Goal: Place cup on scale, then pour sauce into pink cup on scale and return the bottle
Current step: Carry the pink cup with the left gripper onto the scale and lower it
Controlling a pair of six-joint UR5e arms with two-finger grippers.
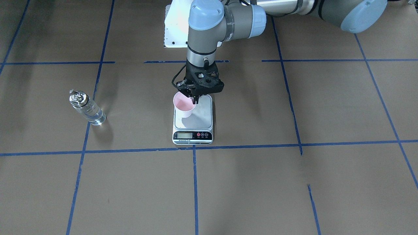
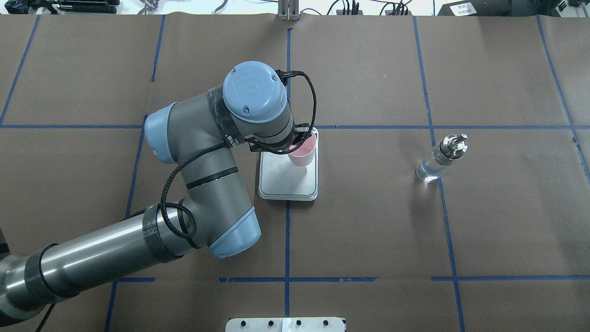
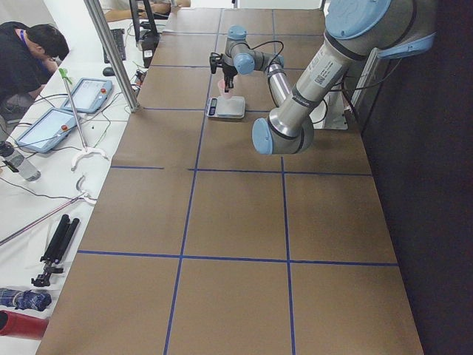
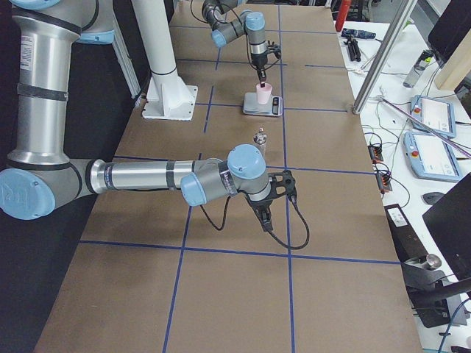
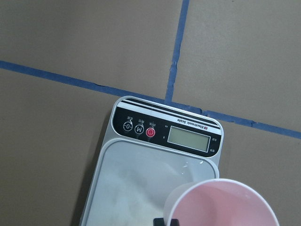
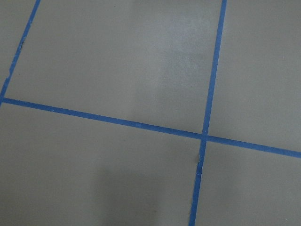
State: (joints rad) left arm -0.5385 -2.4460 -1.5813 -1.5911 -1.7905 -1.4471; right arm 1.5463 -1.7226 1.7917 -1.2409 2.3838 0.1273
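The pale pink cup (image 1: 184, 105) is upright over the far part of the silver scale (image 1: 200, 121), near its edge on the bottle's side. My left gripper (image 1: 195, 99) is shut on the cup's rim from above. I cannot tell whether the cup's base touches the platform. The left wrist view shows the cup's pink inside (image 5: 225, 207) low right and the scale's display (image 5: 189, 138). The clear bottle (image 1: 86, 107) with its silver pourer stands alone on the table, well off to my right. My right gripper (image 4: 263, 215) hangs over bare table; whether it is open or shut I cannot tell.
Brown paper with blue tape lines (image 1: 194, 147) covers the table. A white arm base plate (image 1: 173, 29) sits behind the scale. A person and tablets (image 3: 55, 111) are at the side bench beyond the table's edge.
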